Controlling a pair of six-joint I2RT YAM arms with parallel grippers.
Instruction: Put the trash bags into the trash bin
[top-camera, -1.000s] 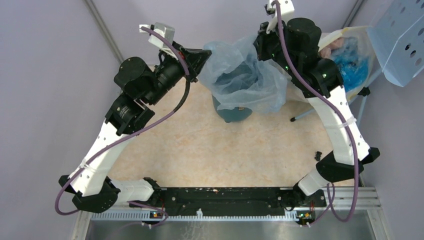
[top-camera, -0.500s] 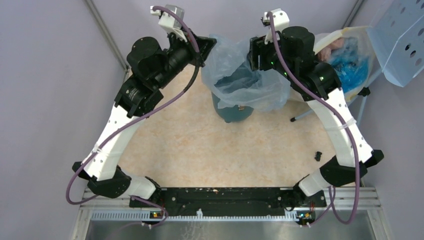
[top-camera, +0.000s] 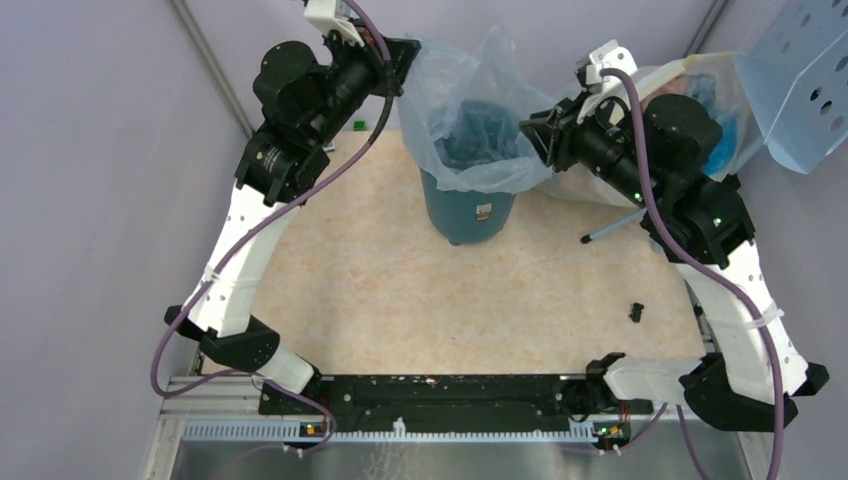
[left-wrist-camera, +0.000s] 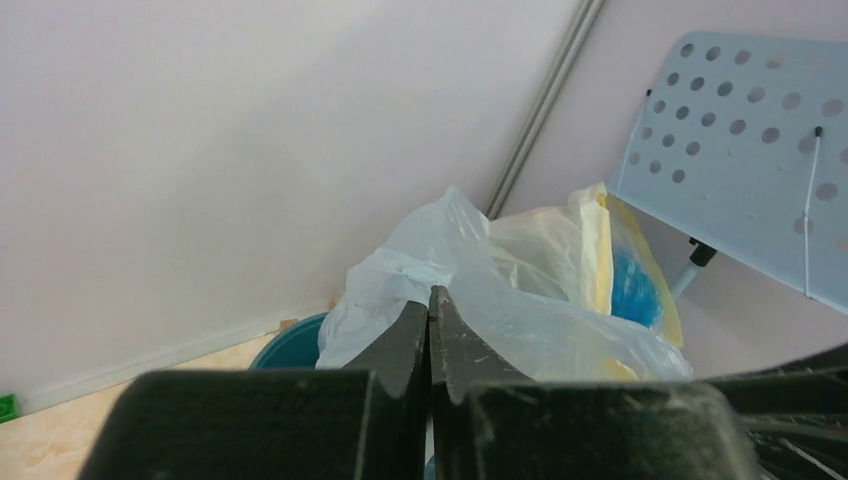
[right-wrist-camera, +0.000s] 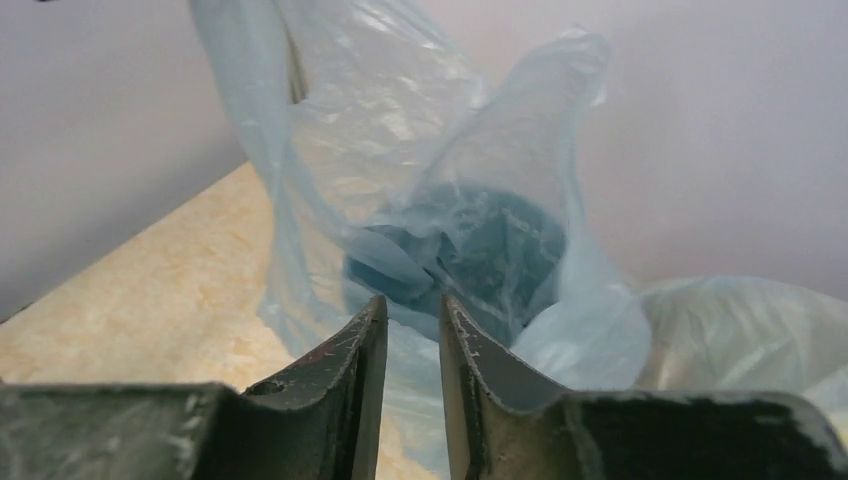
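Trash bag (top-camera: 440, 100): open over the trash bin (top-camera: 470, 215).
Left gripper (left-wrist-camera: 430, 305): fingers squeezed together on the bag.
Right gripper (right-wrist-camera: 412, 315): fingers a little apart.

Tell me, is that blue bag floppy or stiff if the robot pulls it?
Probably very floppy: the trash bag is crinkled and sags over the rim of the trash bin. Likely light too, since the left gripper holds up one edge by a small pinch. Being thin film, it might tear.

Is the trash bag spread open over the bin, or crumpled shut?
Spread open. From above, the trash bag gapes over the trash bin, its bottom inside and its edge draped over the rim.
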